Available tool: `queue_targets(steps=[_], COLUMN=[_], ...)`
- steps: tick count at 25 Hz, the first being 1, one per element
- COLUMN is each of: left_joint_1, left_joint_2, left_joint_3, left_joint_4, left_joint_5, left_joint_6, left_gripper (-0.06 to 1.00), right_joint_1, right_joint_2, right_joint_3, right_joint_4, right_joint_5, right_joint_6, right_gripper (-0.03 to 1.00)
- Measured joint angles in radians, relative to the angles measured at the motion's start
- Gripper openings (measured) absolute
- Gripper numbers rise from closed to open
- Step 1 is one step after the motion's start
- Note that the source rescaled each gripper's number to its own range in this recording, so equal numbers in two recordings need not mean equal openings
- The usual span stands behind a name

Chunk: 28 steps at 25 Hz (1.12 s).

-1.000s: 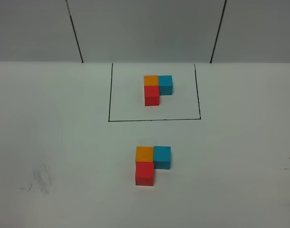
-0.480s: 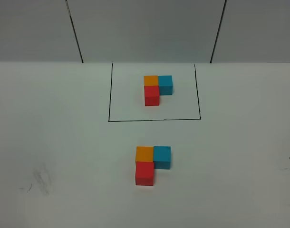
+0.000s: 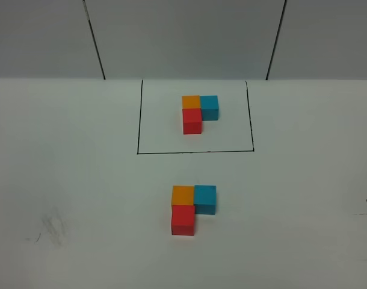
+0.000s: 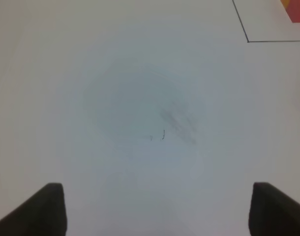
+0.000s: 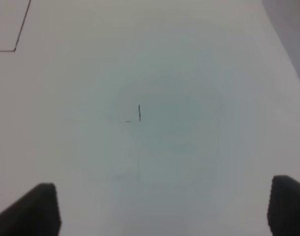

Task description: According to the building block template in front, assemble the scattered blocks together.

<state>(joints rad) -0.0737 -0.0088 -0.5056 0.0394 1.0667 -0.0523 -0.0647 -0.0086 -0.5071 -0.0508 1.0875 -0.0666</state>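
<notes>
— Fingers? Left gripper point(image 4: 157, 209): dark fingertips point(image 4: 46, 206) spread wide, nothing between, only bare white desk point(image 4: 91, 73) and a grey smudge point(image 4: 177, 120) beneath. Right gripper point(image 5: 162, 209): likewise wide apart, empty, over a small pen tick point(image 5: 139, 112).

— And the blocks?

— Mid-desk, toward the near edge: orange cube point(image 3: 183, 195) touching blue cube point(image 3: 205, 198) on one side and red cube point(image 3: 183, 220) on the near side, an L shape. Further back, inside the black rectangle outline point(image 3: 195, 152), the building block template point(image 3: 200, 112) in the same L. Seemingly matched already; neither gripper visible in the high view.

— Handling?

— Probably light and rigid, matte faces, so little slip expected. Best taken across two opposite flat faces, jaws square to them, gripping low enough not to tip. Blue cube free on three sides, easiest to reach; orange hemmed in by two neighbours. Slight nudge likely enough to shift any of them, being so light.

— Any writing or labels?

— None readable. Plain cube faces, no brand; only pen marks and scuffs on the desk.
</notes>
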Motion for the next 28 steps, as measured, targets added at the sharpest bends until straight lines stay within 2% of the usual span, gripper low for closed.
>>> queue_targets(steps=[6, 28], left_joint_1=[0.0, 0.0], left_joint_2=[0.0, 0.0], left_joint_3=[0.0, 0.0], left_joint_4=[0.0, 0.0], left_joint_5=[0.0, 0.0], left_joint_6=[-0.001, -0.001], left_gripper=[0.65, 0.65], right_joint_1=[0.011, 0.011], right_joint_2=[0.0, 0.0], right_joint_3=[0.002, 0.003], right_joint_4=[-0.015, -0.021], right_joint_5=[-0.013, -0.015], right_joint_6=[0.035, 0.043], right_gripper=[0.72, 0.72])
